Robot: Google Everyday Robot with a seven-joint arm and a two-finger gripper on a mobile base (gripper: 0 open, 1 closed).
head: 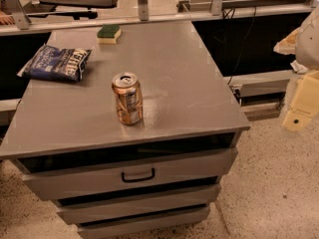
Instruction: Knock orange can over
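The orange can stands upright on the grey cabinet top, near its front edge and a little left of centre. It is coppery-orange with pale label markings and a silver top with a pull tab. My gripper shows as pale cream parts at the far right edge of the view. It is off the cabinet's right side, well apart from the can and well above the height of the cabinet top.
A blue chip bag lies at the cabinet's left edge. A green and yellow sponge sits at the back. The cabinet has drawers with a dark handle below. A speckled floor lies to the right.
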